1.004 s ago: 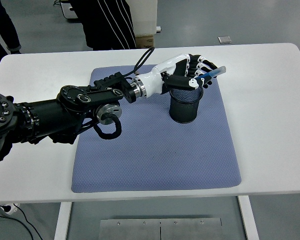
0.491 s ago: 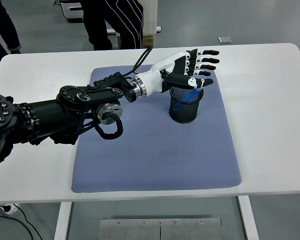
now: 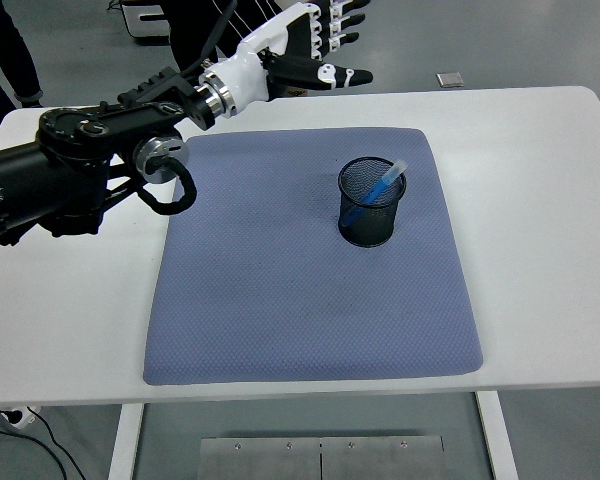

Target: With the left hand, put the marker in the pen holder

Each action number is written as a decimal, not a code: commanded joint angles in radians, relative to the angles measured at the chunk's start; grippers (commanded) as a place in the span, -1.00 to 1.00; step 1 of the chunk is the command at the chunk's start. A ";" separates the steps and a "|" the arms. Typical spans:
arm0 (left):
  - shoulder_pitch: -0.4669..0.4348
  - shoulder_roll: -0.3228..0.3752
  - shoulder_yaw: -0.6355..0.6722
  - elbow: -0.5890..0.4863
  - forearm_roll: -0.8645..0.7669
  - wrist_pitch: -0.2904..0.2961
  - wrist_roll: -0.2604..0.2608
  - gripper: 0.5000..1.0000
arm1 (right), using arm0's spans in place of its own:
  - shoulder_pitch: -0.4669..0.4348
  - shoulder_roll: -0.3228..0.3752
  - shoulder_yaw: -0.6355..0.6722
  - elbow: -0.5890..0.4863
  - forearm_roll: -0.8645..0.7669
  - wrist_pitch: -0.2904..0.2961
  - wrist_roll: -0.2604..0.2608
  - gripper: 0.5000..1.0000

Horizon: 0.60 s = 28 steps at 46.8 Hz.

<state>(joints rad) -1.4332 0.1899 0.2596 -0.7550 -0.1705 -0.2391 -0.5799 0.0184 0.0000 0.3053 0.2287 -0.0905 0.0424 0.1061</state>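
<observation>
A black mesh pen holder (image 3: 371,202) stands upright on the blue mat (image 3: 310,300), right of its middle. A blue marker (image 3: 383,182) with a pale cap leans inside the holder, its tip poking over the right rim. My left hand (image 3: 320,45) is raised high above the table's far edge, up and to the left of the holder, fingers spread and holding nothing. Its black arm (image 3: 90,175) stretches in from the left edge.
A person in dark striped clothing (image 3: 195,30) stands behind the table at the top. A small grey square (image 3: 449,79) lies on the floor beyond the far edge. The white table (image 3: 540,200) surrounds the mat.
The hand let go of the marker, which now rests in the holder. The hand then lifted and drew back up and left, away from the holder.
</observation>
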 commanded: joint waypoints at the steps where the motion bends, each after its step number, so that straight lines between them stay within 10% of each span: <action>1: 0.008 0.049 -0.003 0.003 -0.001 0.001 0.000 1.00 | 0.000 0.000 0.000 0.000 0.000 -0.001 0.000 1.00; 28: 0.422 0.293 -0.382 0.105 0.002 -0.009 0.000 1.00 | 0.000 0.000 0.000 0.000 0.000 0.001 0.000 1.00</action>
<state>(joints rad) -1.0481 0.4576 -0.0820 -0.6496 -0.1696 -0.2457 -0.5809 0.0182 0.0001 0.3054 0.2286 -0.0905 0.0422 0.1058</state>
